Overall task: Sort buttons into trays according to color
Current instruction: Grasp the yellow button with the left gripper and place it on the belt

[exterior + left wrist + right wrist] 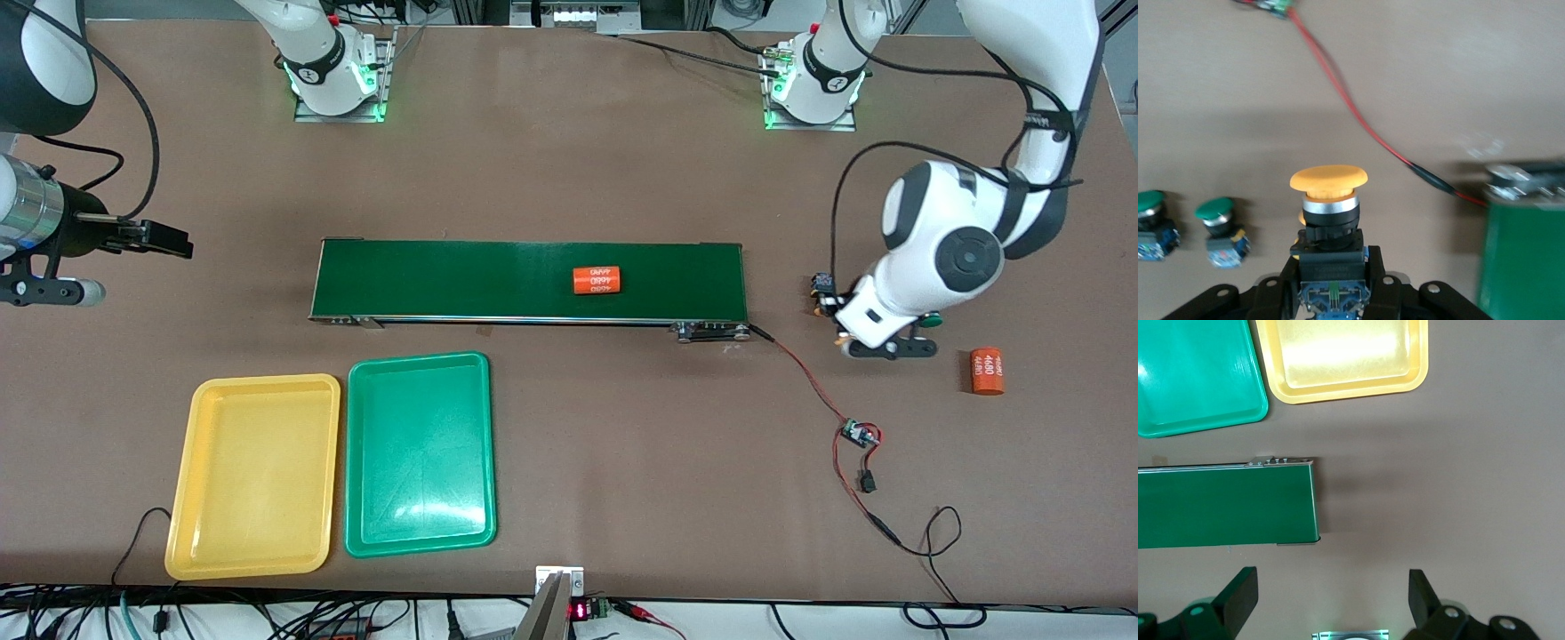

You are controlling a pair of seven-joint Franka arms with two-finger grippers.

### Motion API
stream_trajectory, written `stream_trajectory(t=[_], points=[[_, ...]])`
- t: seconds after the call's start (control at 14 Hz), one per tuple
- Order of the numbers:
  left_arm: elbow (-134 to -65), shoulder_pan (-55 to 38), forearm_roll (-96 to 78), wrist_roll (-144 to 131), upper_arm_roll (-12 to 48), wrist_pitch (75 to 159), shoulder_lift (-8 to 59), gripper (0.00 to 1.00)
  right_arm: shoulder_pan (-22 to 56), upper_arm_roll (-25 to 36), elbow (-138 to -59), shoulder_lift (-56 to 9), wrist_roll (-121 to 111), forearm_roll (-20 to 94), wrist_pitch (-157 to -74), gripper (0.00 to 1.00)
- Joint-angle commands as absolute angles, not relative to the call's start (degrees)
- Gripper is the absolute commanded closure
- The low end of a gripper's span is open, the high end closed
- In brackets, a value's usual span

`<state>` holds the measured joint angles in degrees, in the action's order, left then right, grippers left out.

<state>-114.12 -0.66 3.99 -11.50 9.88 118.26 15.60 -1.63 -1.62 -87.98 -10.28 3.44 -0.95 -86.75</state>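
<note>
Left gripper (1333,283) clamped on a yellow button (1329,200) at the left arm's end of the bench (622,462); right arm waits.

Fingers (1373,272) grip the button's black body, cap up. Two green buttons (1219,223) stand beside it on the bench, close together, apart from the held one. Right gripper (1331,597) hangs with fingers wide and nothing between them, over bare bench off the belt's (529,281) end. Yellow tray (191,498) and green tray (484,444) lie side by side, nearer the camera than the belt, toward the right arm's end. One orange cylinder (596,281) lies on the belt, another (987,372) on the bench near the left gripper.
</note>
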Motion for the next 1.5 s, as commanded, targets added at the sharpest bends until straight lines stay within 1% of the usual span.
stream_trajectory(t=[0.0, 0.21, 0.28, 0.43, 0.64, 0.85, 0.93, 1.0, 1.14, 1.28, 1.42], points=[[-114.61, -0.44, 2.99, -14.4, 15.09, 115.93, 13.98, 0.68, -1.93, -1.76, -87.54, -10.46, 2.29, -0.62, -86.22, 0.0], [-116.01, -0.7, 2.64, -25.89, 24.05, 116.71, 14.68, 0.68, -2.02, -1.67, -87.54, -10.37, 2.29, -0.62, -86.13, 0.0], [-116.1, -0.7, 2.64, -28.45, 26.08, 116.81, 14.76, 0.68, -2.02, -1.67, -87.54, -10.37, 2.2, -0.62, -86.05, 0.0], [-117.06, -0.97, 2.64, -29.18, 27.59, 119.86, 15.2, 0.68, -2.11, -1.67, -87.54, -10.46, 1.76, -0.62, -86.04, 0.0], [-121.89, -2.19, 2.64, -31.54, 27.86, 131.62, 17.39, 0.68, -2.55, -1.67, -87.63, -10.46, 1.32, -0.62, -86.04, 0.0], [-123.66, -4.13, 2.64, -34.98, 28.04, 137.01, 19.94, 0.68, -2.72, -1.67, -88.07, -10.37, 1.32, -0.62, -86.04, 0.0], [-123.92, -4.3, 2.64, -34.98, 28.04, 138.24, 20.3, 0.65, -2.72, -1.67, -88.41, -10.37, 1.23, -0.62, -86.04, 0.0], [-123.93, -4.31, 2.64, -35.15, 28.04, 138.43, 20.39, 0.49, -2.64, -1.67, -89.29, -9.85, 1.23, -0.62, -86.04, 0.0], [-123.84, -4.22, 2.64, -35.16, 28.21, 138.25, 19.87, 0.01, -2.37, -1.67, -93.84, -7.14, 1.23, -0.62, -86.65, 0.0], [-123.49, -4.04, 2.64, -34.81, 28.21, 137.55, 17.68, 0.0, -2.29, -1.67, -97.8, -4.84, 1.23, -0.62, -88.15, 0.0], [-122.18, -3.52, 2.64, -34.81, 28.3, 132.83, 14.34, 0.0, -2.29, -1.67, -102.1, -2.21, 1.32, -0.62, -91.04, 0.0]])
